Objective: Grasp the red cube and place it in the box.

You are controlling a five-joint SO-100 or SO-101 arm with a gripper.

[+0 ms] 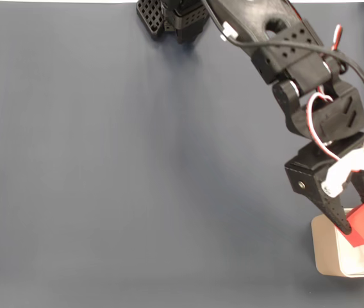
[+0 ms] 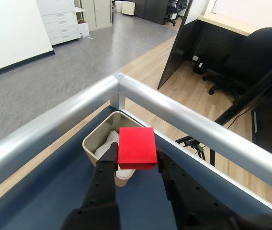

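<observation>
Box point(image 1: 323, 247) sits at the lower right corner of the dark blue table point(image 1: 118, 167) in the fixed view, white wrinkled lining inside. Black arm point(image 1: 297, 58) reaches down from the top edge toward it. Gripper point(image 2: 136, 158) is clamped on the red cube point(image 2: 136, 147), one finger on each side. Cube is held above the box opening, clear of the lining.

No text, label, brand, number or sign can be read anywhere, neither on the red cube point(image 2: 136, 147), the box point(image 2: 94, 141), nor the black arm point(image 1: 295, 59).
</observation>
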